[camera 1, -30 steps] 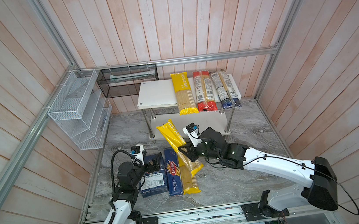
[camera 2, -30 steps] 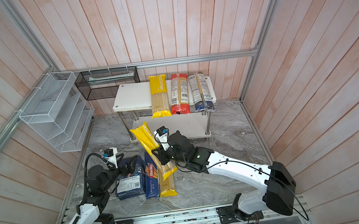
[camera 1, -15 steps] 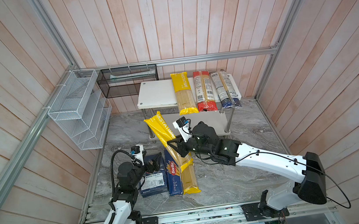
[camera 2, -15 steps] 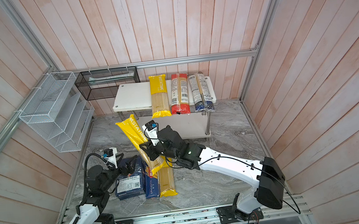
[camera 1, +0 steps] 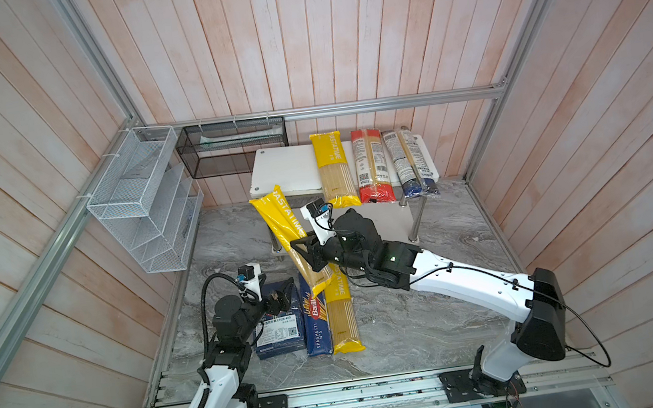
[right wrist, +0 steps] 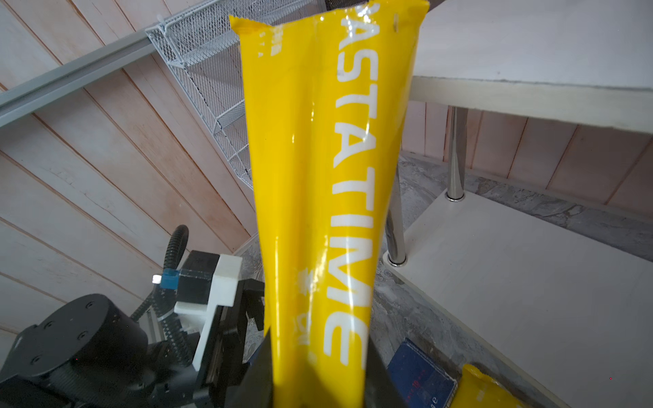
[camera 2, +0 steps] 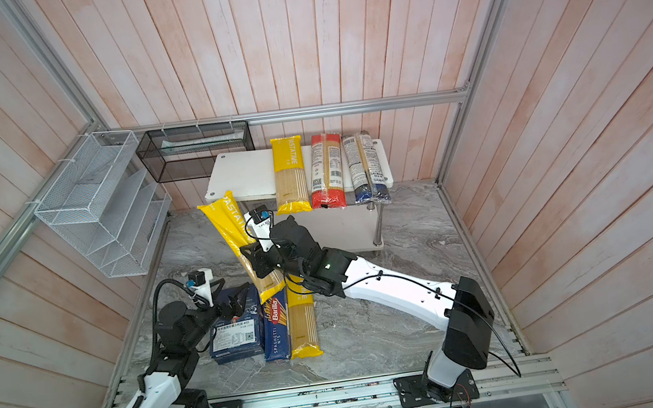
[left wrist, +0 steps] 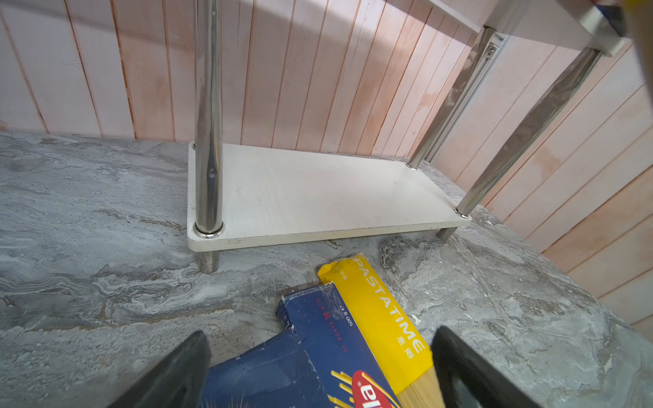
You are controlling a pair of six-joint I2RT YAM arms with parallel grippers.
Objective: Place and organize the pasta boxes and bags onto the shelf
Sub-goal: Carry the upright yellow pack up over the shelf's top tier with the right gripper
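Observation:
My right gripper is shut on a yellow PASTATIME bag, held tilted in the air by the shelf's front left leg. The shelf's top board carries a yellow bag, a red-ended bag and a dark-blue-ended bag. Its lower board is bare. On the floor lie a wide blue box, a narrow spaghetti box and another yellow bag. My left gripper hangs open over the wide box's far end.
A white wire-mesh rack hangs on the left wall. A black mesh basket hangs on the back wall, left of the shelf. Wooden walls and aluminium rails close in the marble floor.
My right gripper has carried the yellow bag higher and to the left, and its upper end now reaches the shelf's front left corner. The left arm has not moved.

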